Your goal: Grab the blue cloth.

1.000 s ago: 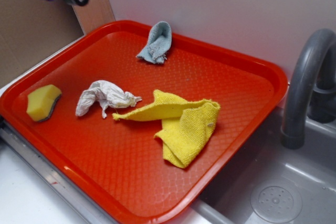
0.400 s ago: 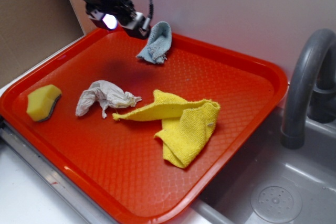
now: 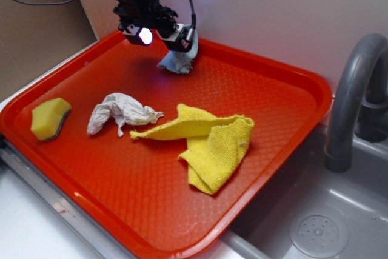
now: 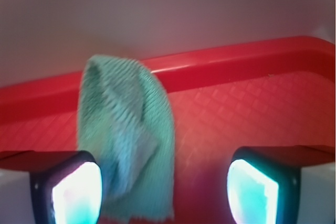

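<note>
The blue cloth (image 4: 126,140), half-hidden outside, shows by wrist between the gripper's (image 4: 165,192) spread fingers.

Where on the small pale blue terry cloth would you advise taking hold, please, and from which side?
Probably from above, closing on the raised fold of the small pale blue terry cloth. It lies bunched against the red plastic tray rim, offering a ridge; the open gripper should shift toward it, since the cloth sits near one finger.
</note>
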Tool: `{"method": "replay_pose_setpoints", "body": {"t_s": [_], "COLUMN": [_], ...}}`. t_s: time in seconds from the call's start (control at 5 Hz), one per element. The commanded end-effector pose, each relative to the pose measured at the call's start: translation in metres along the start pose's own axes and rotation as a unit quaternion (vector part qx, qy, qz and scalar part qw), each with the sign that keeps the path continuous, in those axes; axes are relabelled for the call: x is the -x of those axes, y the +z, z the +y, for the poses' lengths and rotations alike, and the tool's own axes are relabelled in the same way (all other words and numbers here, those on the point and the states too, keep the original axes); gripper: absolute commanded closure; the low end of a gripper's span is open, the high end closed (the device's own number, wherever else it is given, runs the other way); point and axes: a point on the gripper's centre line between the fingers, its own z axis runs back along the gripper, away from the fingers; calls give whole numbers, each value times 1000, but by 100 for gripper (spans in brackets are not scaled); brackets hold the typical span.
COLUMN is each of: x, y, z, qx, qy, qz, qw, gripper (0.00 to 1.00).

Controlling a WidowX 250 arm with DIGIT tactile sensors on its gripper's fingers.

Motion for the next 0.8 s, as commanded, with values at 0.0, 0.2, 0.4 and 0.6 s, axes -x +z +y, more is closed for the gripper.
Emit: {"method": "replay_pose_setpoints", "body": {"t_s": [0.0, 0.2, 0.4, 0.6], "x": [-15, -10, -10, -11], "y": [-3, -12, -14, -12], "z": [-19, -27, -29, -26], "qx": [79, 67, 53, 14], "qy": [-13, -16, -34, -22], "qz": [-16, -5, 2, 4], "qw": [997, 998, 998, 1000], "gripper": [0, 0, 100, 100]}}
